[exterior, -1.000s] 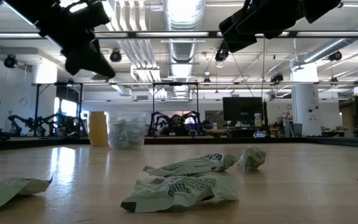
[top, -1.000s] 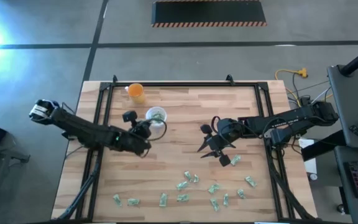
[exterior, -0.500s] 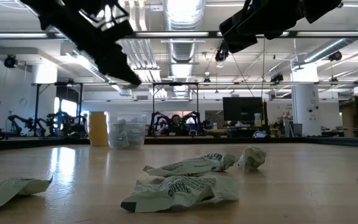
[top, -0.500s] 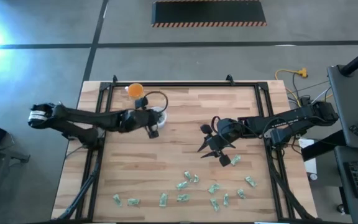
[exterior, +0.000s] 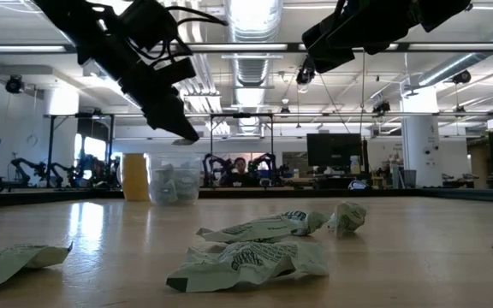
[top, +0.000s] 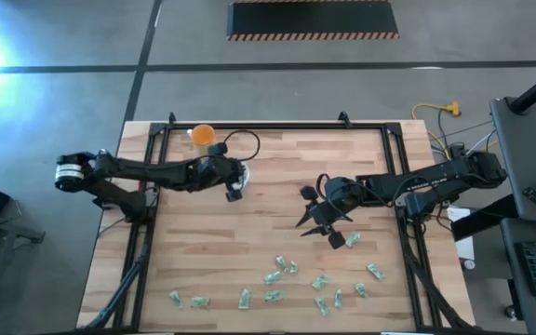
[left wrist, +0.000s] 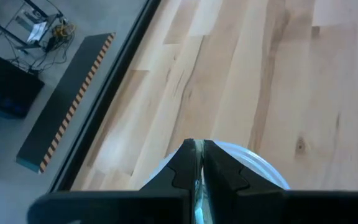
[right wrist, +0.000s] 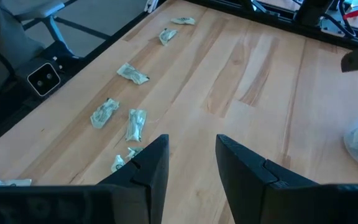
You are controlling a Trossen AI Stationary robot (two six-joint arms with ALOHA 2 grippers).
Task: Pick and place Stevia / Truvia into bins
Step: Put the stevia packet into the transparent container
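Observation:
My left gripper (top: 238, 177) hangs just above the clear cup (top: 242, 170), the bin, at the table's far left. It is shut, with a thin pale strip of a Stevia sachet (left wrist: 197, 194) between its fingers. The cup's rim (left wrist: 257, 165) shows right behind the fingertips, and the cup (exterior: 174, 180) holds several sachets. My right gripper (top: 309, 212) hovers open above the table's middle, touching nothing. Several green-and-white sachets (top: 287, 277) lie flat on the near half of the table. My left gripper pinches the sachet between its two fingers (left wrist: 219, 177). Only a narrow pale edge of it (left wrist: 197, 198) shows in the slit between them. The fingers slant down and toward the right, and the sachet is lifted clear above the cup.
An orange cup (top: 203, 137) stands just beyond the clear cup, toward the far left corner. One sachet (top: 352, 240) lies close under my right gripper. A black frame rail (top: 277, 126) runs along the table's edges. Bare wood lies between the cups and the sachets.
My left gripper has swung from the near left of the clear cup toward the far right, ending above the cup, and its wrist has rolled on the way. It has stayed shut. My right arm has kept still.

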